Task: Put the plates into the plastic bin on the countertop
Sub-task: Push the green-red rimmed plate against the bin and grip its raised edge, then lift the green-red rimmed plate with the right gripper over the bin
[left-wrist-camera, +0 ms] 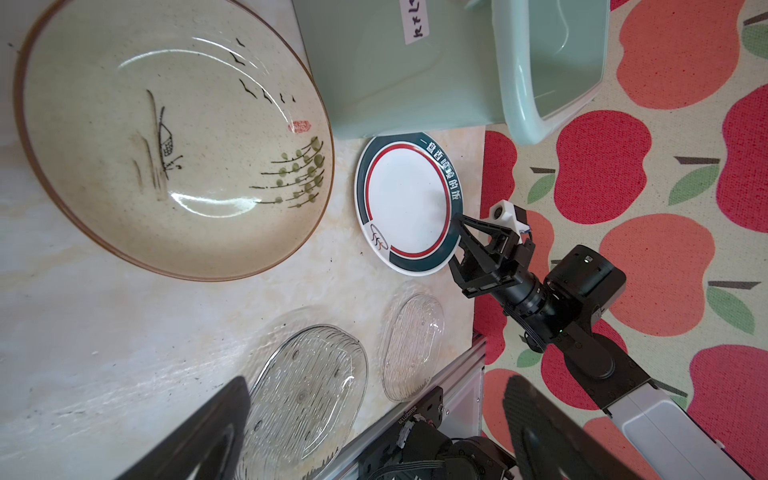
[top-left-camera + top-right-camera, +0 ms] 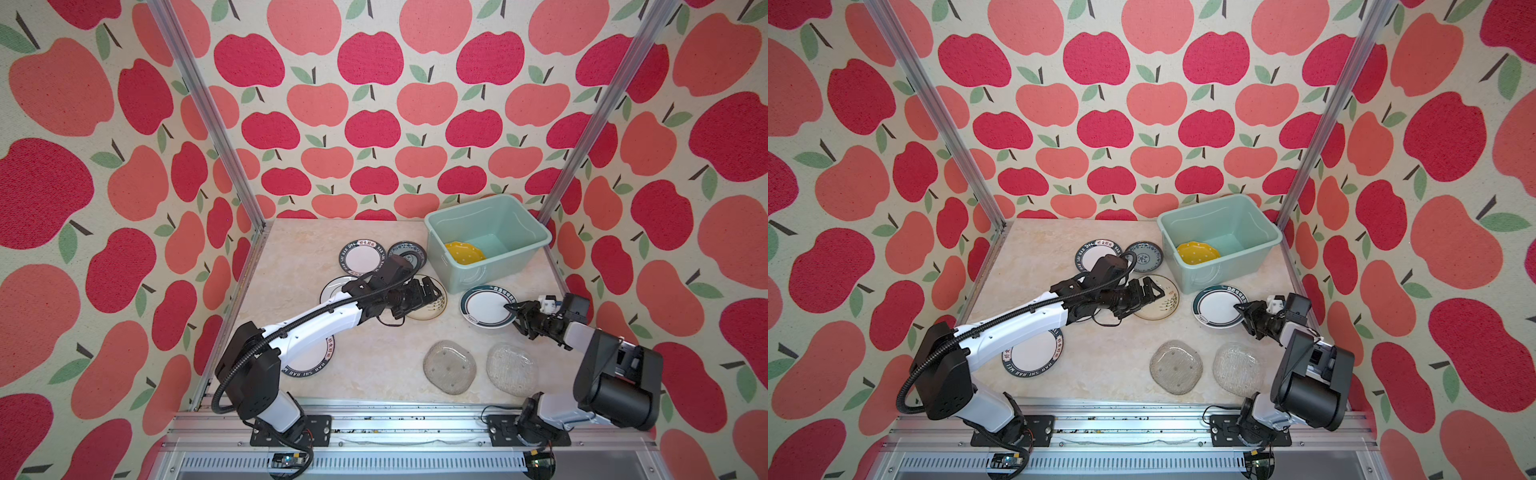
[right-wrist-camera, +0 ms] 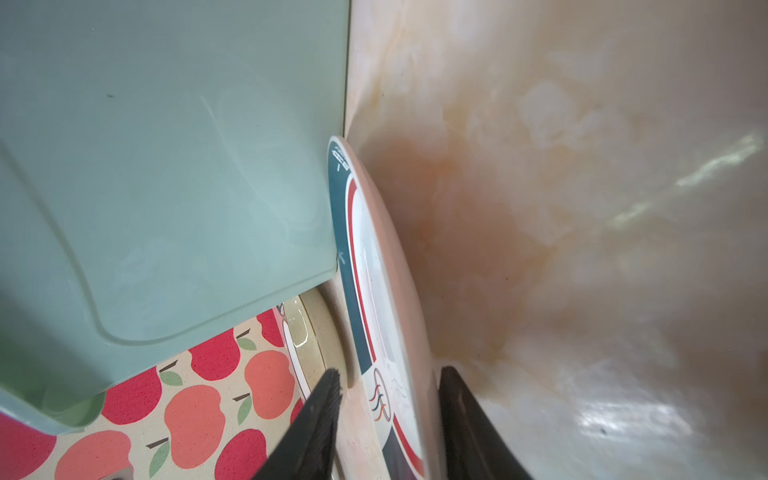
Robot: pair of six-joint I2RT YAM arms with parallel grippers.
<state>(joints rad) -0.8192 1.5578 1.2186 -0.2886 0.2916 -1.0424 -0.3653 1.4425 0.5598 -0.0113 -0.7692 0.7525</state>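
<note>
Right gripper (image 2: pixel 511 313) straddles the white plate (image 2: pixel 486 305) — teal-and-red banded rim — grip unclear.

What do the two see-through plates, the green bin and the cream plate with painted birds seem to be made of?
The two see-through plates: likely pressed glass, clear, with ribbed texture and glints. The green bin: plastic, smooth satin surface, moulded flared rim. The cream plate: probably glazed ceramic, speckled, with glossy highlights and a brown rim.
</note>
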